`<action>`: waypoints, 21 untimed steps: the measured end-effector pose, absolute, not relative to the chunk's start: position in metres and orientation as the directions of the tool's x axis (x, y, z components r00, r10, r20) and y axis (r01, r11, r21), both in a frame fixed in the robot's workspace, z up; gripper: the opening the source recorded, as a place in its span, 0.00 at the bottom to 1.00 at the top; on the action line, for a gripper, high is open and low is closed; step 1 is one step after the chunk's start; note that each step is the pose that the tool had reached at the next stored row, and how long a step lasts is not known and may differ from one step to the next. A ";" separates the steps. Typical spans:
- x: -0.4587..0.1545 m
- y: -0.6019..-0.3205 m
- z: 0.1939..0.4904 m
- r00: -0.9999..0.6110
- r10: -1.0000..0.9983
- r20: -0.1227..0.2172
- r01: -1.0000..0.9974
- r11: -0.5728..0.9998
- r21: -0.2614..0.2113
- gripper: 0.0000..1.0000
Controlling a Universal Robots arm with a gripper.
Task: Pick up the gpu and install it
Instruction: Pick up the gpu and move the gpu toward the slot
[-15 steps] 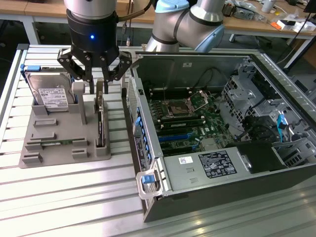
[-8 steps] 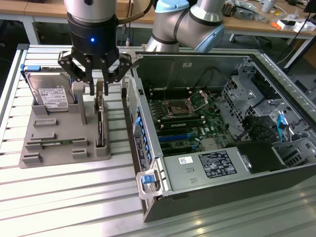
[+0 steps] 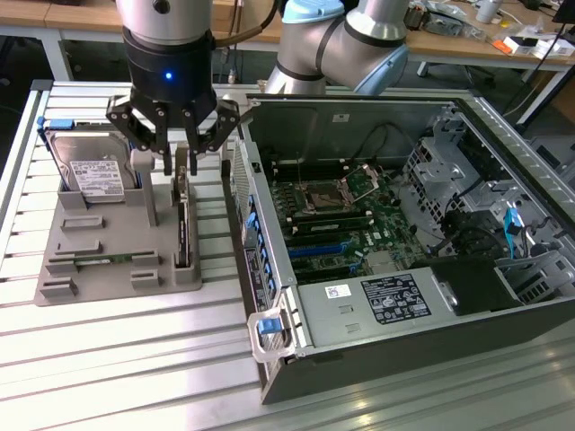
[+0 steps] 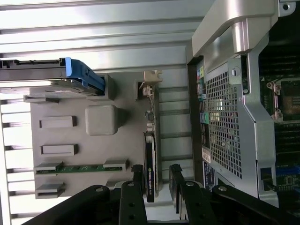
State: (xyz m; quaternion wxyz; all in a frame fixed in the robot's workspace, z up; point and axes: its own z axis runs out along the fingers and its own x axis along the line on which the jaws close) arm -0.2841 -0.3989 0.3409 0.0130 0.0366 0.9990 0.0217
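Observation:
The gpu [image 3: 183, 229] stands on its edge in a slot of the grey holder tray [image 3: 117, 238], its black face and silver bracket showing. My gripper [image 3: 179, 167] hangs directly over the card's upper end, open, with a finger on each side. In the wrist view the gpu [image 4: 151, 157] runs between the two black fingertips [image 4: 137, 172], which stand apart from it; the gripper [image 4: 156, 171] holds nothing. The open computer case [image 3: 269, 269] lies to the exterior view's right, its motherboard [image 3: 337, 220] exposed with blue card slots.
A silver hard drive [image 3: 90, 171] with a white label stands in the same tray, toward the exterior view's left. A green memory stick [image 4: 79, 168] lies in a tray slot. The case's rear wall [image 4: 225, 122] stands close beside the card. The table is ribbed metal.

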 end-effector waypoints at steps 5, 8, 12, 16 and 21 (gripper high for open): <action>-0.284 -0.399 0.339 -0.997 0.074 -0.024 0.073 0.996 0.044 0.36; -0.284 -0.399 0.337 -0.997 0.074 -0.024 0.073 0.996 0.044 0.36; -0.284 -0.399 0.335 -0.997 0.074 -0.024 0.073 0.996 0.044 0.36; -0.284 -0.399 0.333 -0.997 0.074 -0.024 0.072 0.996 0.044 0.36; -0.284 -0.399 0.331 -0.997 0.074 -0.024 0.073 0.996 0.044 0.36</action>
